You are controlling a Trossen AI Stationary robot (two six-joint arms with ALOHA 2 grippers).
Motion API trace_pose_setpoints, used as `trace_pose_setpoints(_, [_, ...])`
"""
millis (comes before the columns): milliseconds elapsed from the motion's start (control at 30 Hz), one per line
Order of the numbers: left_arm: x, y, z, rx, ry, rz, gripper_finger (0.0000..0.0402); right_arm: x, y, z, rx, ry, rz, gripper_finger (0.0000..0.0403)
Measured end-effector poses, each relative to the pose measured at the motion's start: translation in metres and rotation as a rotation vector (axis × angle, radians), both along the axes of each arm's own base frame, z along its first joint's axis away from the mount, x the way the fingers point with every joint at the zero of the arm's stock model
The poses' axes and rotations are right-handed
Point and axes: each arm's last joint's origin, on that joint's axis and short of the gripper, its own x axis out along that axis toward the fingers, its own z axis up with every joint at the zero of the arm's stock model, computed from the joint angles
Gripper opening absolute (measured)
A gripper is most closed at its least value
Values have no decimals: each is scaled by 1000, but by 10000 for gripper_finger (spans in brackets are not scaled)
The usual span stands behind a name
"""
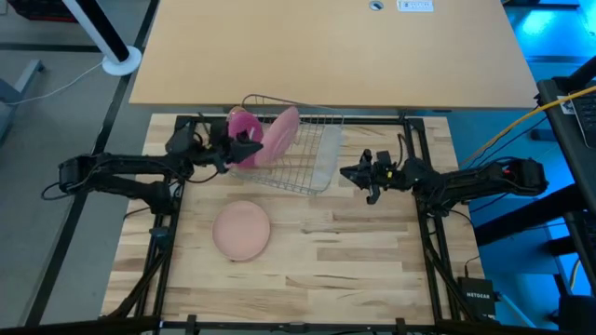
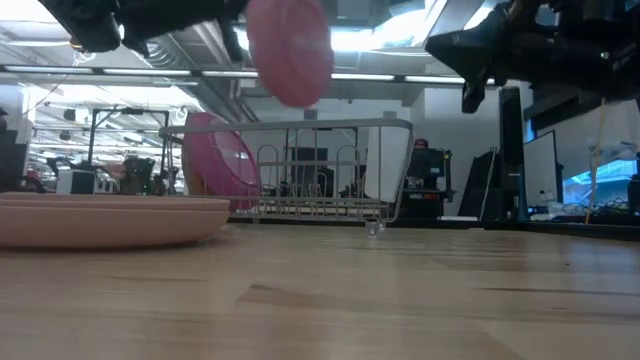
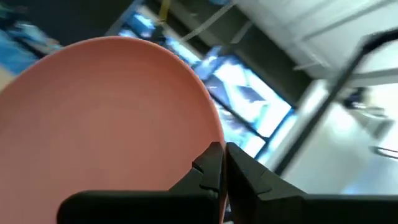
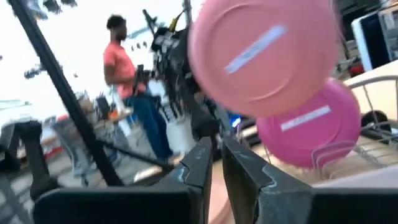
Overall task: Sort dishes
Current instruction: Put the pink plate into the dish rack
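Table: left tool [image 1: 253,147] half-hides pink plate [image 1: 279,135].

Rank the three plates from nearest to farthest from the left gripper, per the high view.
1. Pale pink plate: held in the left gripper, raised over the wire rack.
2. Magenta plate: standing in the rack, right beside the gripper.
3. Tan plate: flat on the table, nearer the front edge.
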Motion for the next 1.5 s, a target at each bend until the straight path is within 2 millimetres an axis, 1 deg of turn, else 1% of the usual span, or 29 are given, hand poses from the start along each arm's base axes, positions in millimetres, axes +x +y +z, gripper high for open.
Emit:
trace_pose_setpoints(67, [1, -8, 3, 7, -32, -43, 2, 0, -1, 2, 7, -20, -23, 44])
trace_pose_setpoints(200, [4, -25, 4, 33, -47, -105, 2, -2, -4, 7, 29, -74, -142, 44])
trace_pose_setpoints(333, [7, -42, 5, 37, -58, -103, 2, -4, -7, 10, 56, -118, -246, 44])
trace_pose_setpoints(400, [8, -51, 6, 40, -71, -101, 2, -4, -8, 12, 61, -125, -264, 44])
trace_pose_setpoints(467, [8, -58, 8, 43, -98, -99, 2, -1, -8, 17, 57, -132, -252, 44])
trace_pose_setpoints(567, [11, -69, 16, 60, -142, -118, 2, 9, -7, 31, 19, -154, -175, 44])
trace_pose_setpoints(733, [20, -84, 33, 133, -194, -138, 2, 39, -5, 60, -58, -140, 22, 44])
trace_pose_setpoints(833, [21, -88, 39, 162, -214, -144, 2, 57, -5, 74, -82, -103, 130, 44])
trace_pose_setpoints(933, [20, -91, 41, 159, -227, -167, 1, 70, -4, 90, -107, -101, 220, 44])
trace_pose_setpoints(1067, [18, -93, 43, 154, -235, -188, 2, 81, -4, 106, -121, -90, 282, 44])
trace_pose_setpoints(1167, [11, -93, 49, 178, -294, -209, 1, 84, -5, 113, -142, -65, 304, 51])
trace_pose_setpoints(1233, [4, -93, 56, 205, -333, -204, 2, 85, -6, 115, -140, -41, 314, 64])
trace_pose_setpoints(1333, [-6, -92, 63, 242, -360, -194, 2, 87, -7, 117, -126, -18, 290, 94])
trace_pose_setpoints(1500, [-15, -91, 67, 277, -340, -179, 2, 87, -11, 123, -121, -21, 244, 149])
